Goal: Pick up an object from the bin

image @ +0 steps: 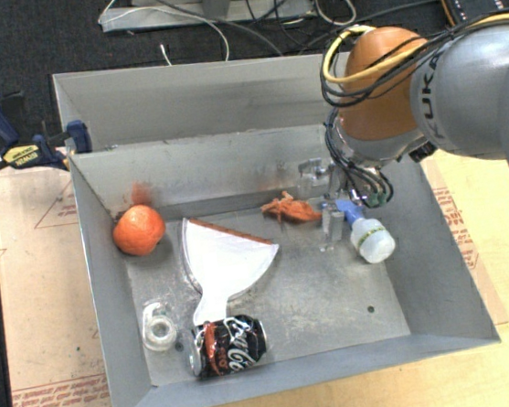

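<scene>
Arm of the robot, silver with an orange cover and looped yellow and black cables at its wrist, reaches from the right over the grey metal bin [284,369], and its end effector [324,206] hangs low in the bin's right half, near the back wall. Its two metal fingers [333,225] stand apart, wide rather than narrow, with bare bin floor showing in the gap and nothing clamped there. Just beside them on the left lies a small orange toy figure with thin spread limbs [289,207], its right end close to the gap; whether it touches a finger cannot be told. Just beside them on the right lies a small white plastic bottle with a blue neck [369,237], tipped on its side, its neck toward the wrist. Well apart from the end effector, a round orange ball [138,231] sits by the left wall. A flat white fan-shaped plastic scoop with a brown edge [228,261] lies in the middle. Its narrow handle runs down to a crushed black and red cola can [228,344] at the front, and a clear roll of tape [159,328] lies left of that can
</scene>
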